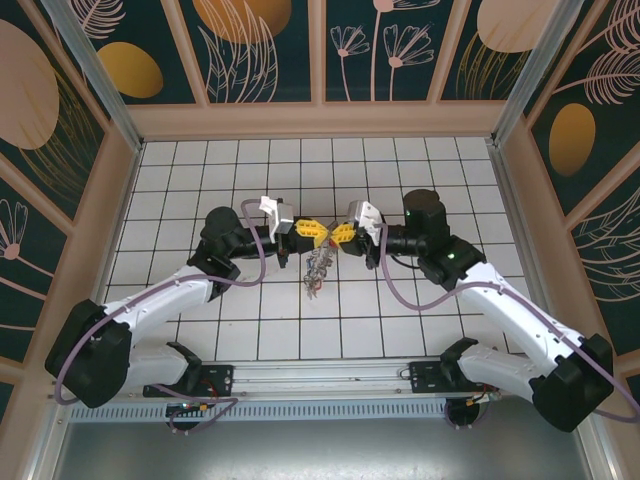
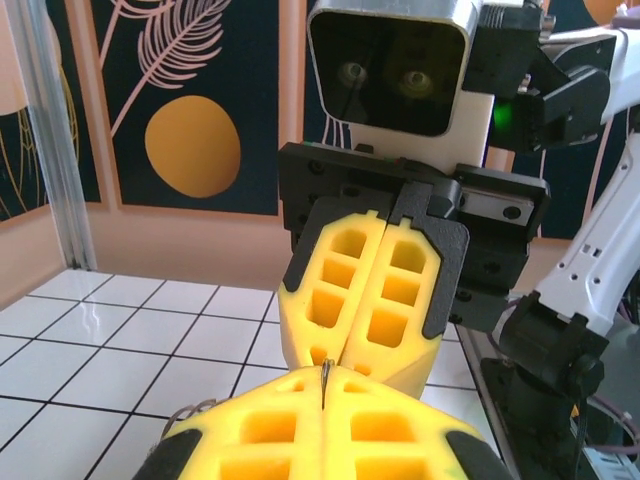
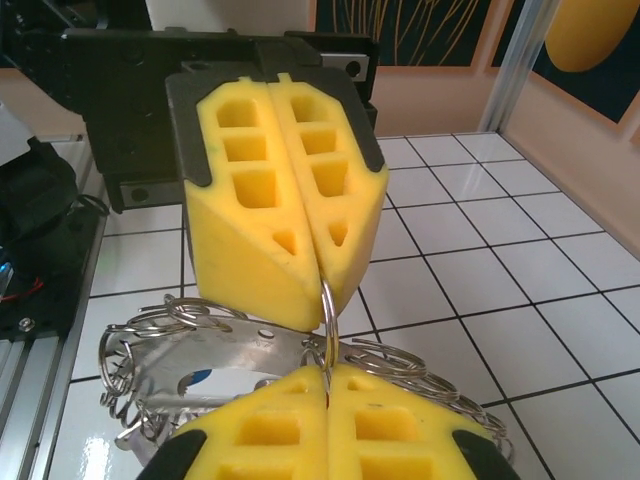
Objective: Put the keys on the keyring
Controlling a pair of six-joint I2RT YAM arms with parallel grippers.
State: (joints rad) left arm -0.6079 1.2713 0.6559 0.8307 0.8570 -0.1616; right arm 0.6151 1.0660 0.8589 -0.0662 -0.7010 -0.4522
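Note:
My left gripper and right gripper meet tip to tip above the middle of the floor. Both are shut on the same thin silvery keyring, which stands on edge between them. In the left wrist view only a sliver of the keyring pokes out of my left gripper, right against the right gripper. Below the ring hangs a bundle of silvery keys and small wire rings, seen from above as the keys. Their heads are mostly hidden; a spot of blue shows.
The white tiled floor is walled in by patterned panels with wooden frames. A metal rail with both arm bases runs along the near edge. Purple cables loop beside each arm.

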